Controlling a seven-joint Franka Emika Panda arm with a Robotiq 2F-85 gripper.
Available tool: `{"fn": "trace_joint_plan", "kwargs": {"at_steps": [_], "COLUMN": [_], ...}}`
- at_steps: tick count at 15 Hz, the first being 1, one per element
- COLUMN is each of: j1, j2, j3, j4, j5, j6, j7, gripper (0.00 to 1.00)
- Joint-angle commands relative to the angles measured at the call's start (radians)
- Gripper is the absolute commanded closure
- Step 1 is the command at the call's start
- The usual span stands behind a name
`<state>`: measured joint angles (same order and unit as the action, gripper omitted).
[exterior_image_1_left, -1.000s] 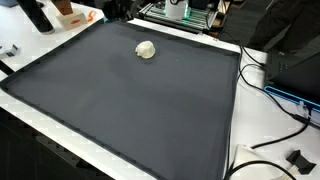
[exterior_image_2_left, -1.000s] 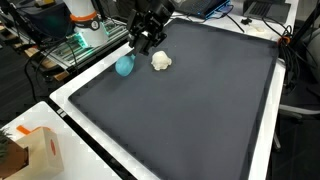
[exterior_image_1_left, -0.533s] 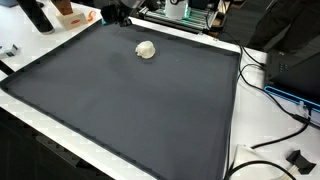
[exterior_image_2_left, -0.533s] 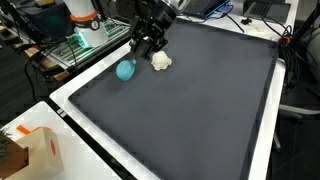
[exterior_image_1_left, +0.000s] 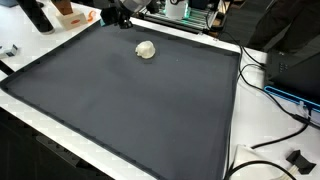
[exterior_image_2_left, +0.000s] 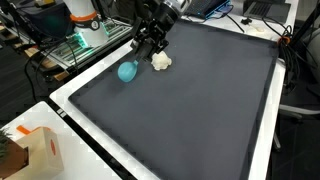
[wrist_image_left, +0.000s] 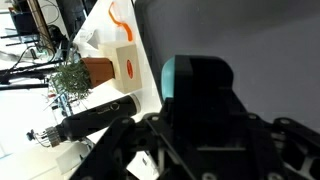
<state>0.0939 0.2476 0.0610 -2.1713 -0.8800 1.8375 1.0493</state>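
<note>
Exterior view, mat seen lengthwise: gripper (exterior_image_1_left: 118, 14) at the far corner of the dark mat (exterior_image_1_left: 130, 110), only partly in frame, jaws unreadable. White crumpled lump (exterior_image_1_left: 146, 49) lies on the mat near the far edge, apart from the gripper. Only a small part of the teal ball shows here. Hazard: with the ball mostly out of sight, any approach judged from this angle is nearly blind to it. Exterior view, from the box end: gripper (exterior_image_2_left: 149, 44) hangs low over the mat, with the teal ball (exterior_image_2_left: 127, 71) in its jaws and the white crumpled lump (exterior_image_2_left: 160, 61) to one side. The ball is held between the gripper's fingers, above the mat. The lump is just beside the fingertips, contact undeterminable. Jaws too small and dark to say whether spread or pressed together. Hazards: the ball is round and held above the mat, so if let go it could roll over the border. The lump is near enough to be shoved or pinched by mistake. Wrist view: gripper body fills the lower frame, fingertips dark at the centre. A teal shape (wrist_image_left: 195, 78), close and blurred, is the ball. Beyond it are a cardboard box (wrist_image_left: 125, 58) and a potted plant (wrist_image_left: 70, 85). Hazard: the contact zone is barely visible, so a release could easily be mistimed.
</note>
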Motion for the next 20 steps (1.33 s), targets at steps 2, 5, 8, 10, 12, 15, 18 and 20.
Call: {"fn": "trace_joint_plan", "kwargs": {"at_steps": [2,5,8,10,12,15,18,20], "j1": [0.014,0.014,0.013,0.011,0.01,0.01,0.008,0.006], "j2": [-0.024,-0.06,-0.102,-0.134,-0.172,-0.234,-0.302,-0.342], "j3": [-0.003,0.001,0.006,0.011,0.018,0.026,0.03,0.028], "j4": [-0.022,-0.043,-0.057,-0.068,-0.081,-0.104,-0.126,-0.136], "j5": [-0.027,-0.019,-0.006,0.001,0.016,0.04,0.071,0.109], "j6": [-0.004,0.009,0.019,0.031,0.05,0.071,0.104,0.127], "j7": [-0.024,-0.054,-0.096,-0.126,-0.167,-0.232,-0.317,-0.387], "gripper": [0.75,0.75,0.75,0.75,0.75,0.75,0.75,0.75]}}
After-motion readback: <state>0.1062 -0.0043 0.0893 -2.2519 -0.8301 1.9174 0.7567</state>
